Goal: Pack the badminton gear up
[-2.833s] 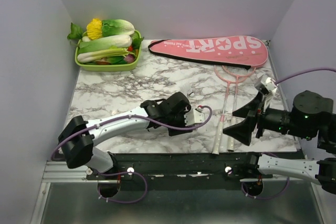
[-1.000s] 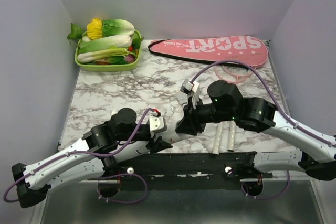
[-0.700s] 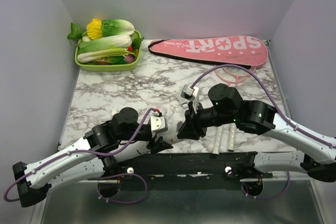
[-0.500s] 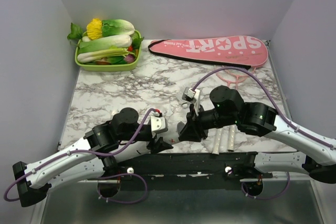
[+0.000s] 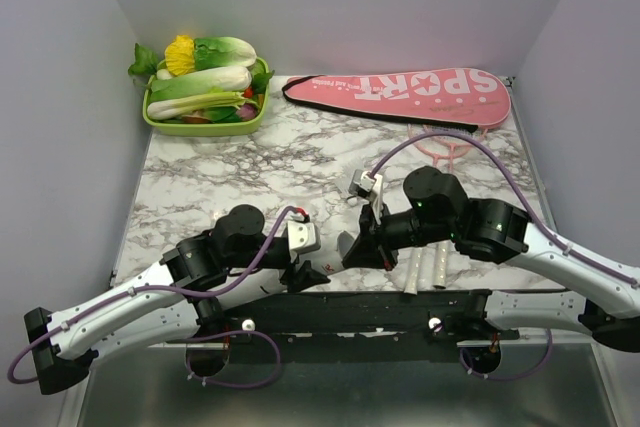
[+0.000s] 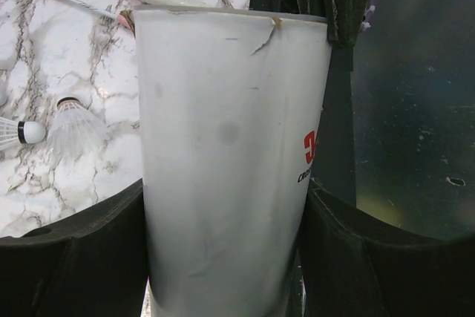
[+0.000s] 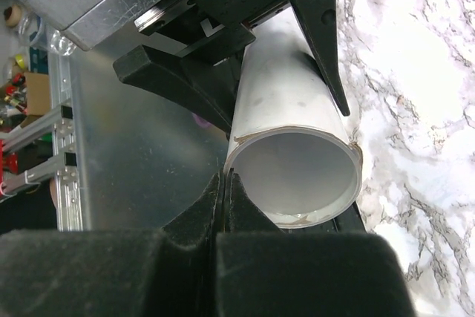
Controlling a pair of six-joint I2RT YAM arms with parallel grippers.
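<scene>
My left gripper (image 6: 226,191) is shut on the long white tube (image 6: 230,109), which it holds near the table's front edge, and shows in the top view too (image 5: 308,272). The tube's open mouth (image 7: 297,172) faces my right gripper (image 7: 223,183), which is shut with nothing between its fingers, its tips right at the rim. From above, the right gripper (image 5: 353,252) sits just right of the left one. Two white shuttlecocks (image 6: 74,125) (image 6: 21,132) lie on the marble. The pink SPORT cover (image 5: 400,87) lies at the back, and two pink-white rackets (image 5: 430,247) run beneath my right arm.
A green tray of leafy vegetables (image 5: 205,92) stands at the back left. Purple walls close in the marble table (image 5: 230,167) on three sides. A black rail (image 5: 400,307) runs along the front edge.
My right gripper has dropped slightly toward the front edge, up to the tube's mouth, and its jaws have shut. The left arm and the tube have risen and shifted.
</scene>
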